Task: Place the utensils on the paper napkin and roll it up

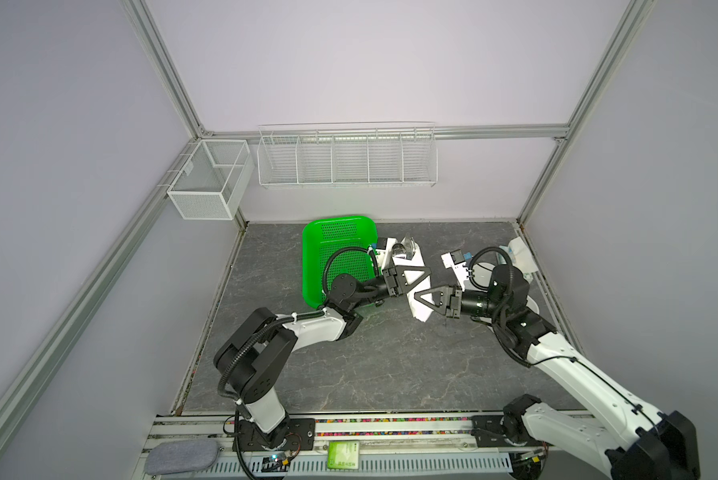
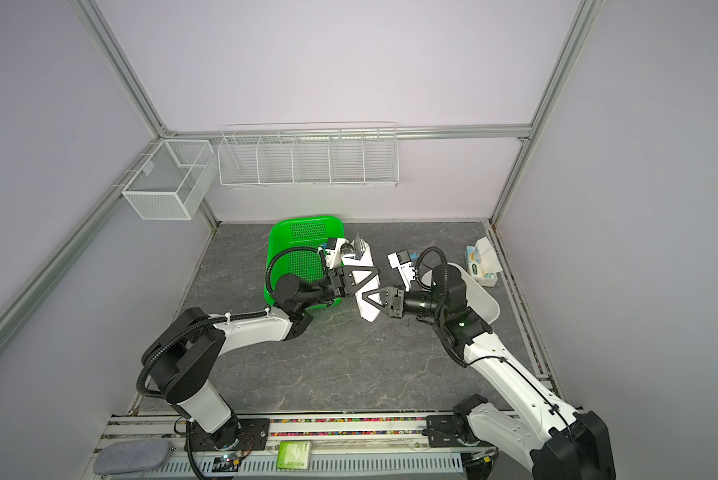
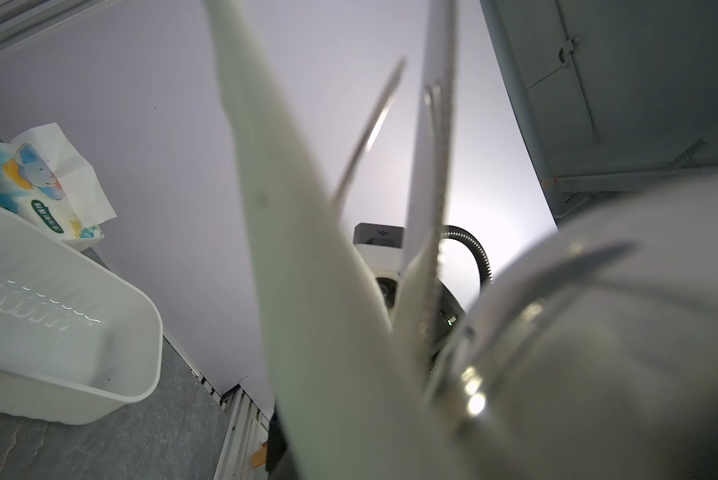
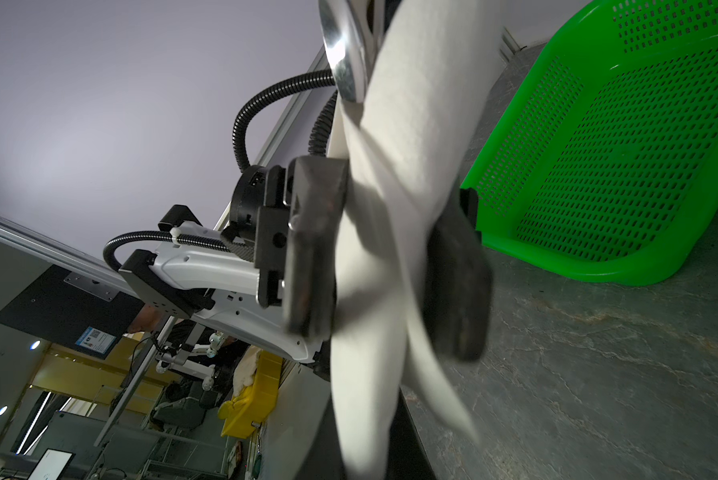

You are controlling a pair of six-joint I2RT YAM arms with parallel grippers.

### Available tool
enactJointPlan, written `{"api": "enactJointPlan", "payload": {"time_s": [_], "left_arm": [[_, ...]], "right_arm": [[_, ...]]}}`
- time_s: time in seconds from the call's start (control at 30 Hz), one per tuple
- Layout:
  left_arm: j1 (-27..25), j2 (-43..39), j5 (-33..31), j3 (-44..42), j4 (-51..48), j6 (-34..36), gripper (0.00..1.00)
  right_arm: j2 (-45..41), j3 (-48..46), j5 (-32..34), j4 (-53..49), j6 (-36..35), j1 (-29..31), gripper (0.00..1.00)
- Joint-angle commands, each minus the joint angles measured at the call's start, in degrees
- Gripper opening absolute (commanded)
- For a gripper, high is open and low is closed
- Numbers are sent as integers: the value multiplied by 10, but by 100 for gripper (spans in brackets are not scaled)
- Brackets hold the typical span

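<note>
The white paper napkin [image 1: 420,313] is rolled round the utensils and held off the table between both arms, mid-table in both top views. A shiny spoon bowl [image 1: 399,250] and other silver utensil ends [image 2: 360,246] poke out of its far end. My left gripper [image 1: 421,274] is part open round the roll's upper part; in the right wrist view its dark fingers [image 4: 313,249] stand on both sides of the napkin [image 4: 394,166]. My right gripper [image 1: 419,299] is shut on the lower part. The spoon [image 3: 598,332] and thin utensil tips [image 3: 369,133] fill the left wrist view.
A green perforated basket [image 1: 336,222] stands just left of the roll. A white tray [image 2: 484,305] lies under the right arm, with a blue-and-white tissue pack [image 2: 479,262] at the table's right edge. Two wire racks [image 1: 346,158] hang on the back and left walls, one on each.
</note>
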Motion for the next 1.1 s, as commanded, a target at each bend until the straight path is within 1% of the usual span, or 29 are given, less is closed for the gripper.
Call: {"api": "enactJointPlan", "payload": {"time_s": [0.0, 0.13, 0.2, 0.4, 0.6, 0.67, 1.07], "left_arm": [[-3, -2, 3, -7, 32, -8, 24], [-2, -5, 0, -13, 31, -6, 23], [-2, -5, -1, -15, 28, -6, 21], [-2, -9, -2, -18, 25, -3, 21], [-2, -16, -8, -24, 6, 9, 30], [-1, -20, -11, -27, -1, 16, 30], [0, -25, -16, -33, -1, 16, 14]], "right_arm": [[-16, -5, 3, 19, 0, -4, 8], [-19, -4, 2, 18, 0, -3, 8], [-22, -5, 6, 15, -1, -3, 8], [-25, -6, 8, 13, -2, -4, 8], [-27, -8, 12, 10, -5, -4, 8], [-28, -6, 11, 8, -6, -4, 8], [-35, -8, 17, 2, -10, -5, 8]]}}
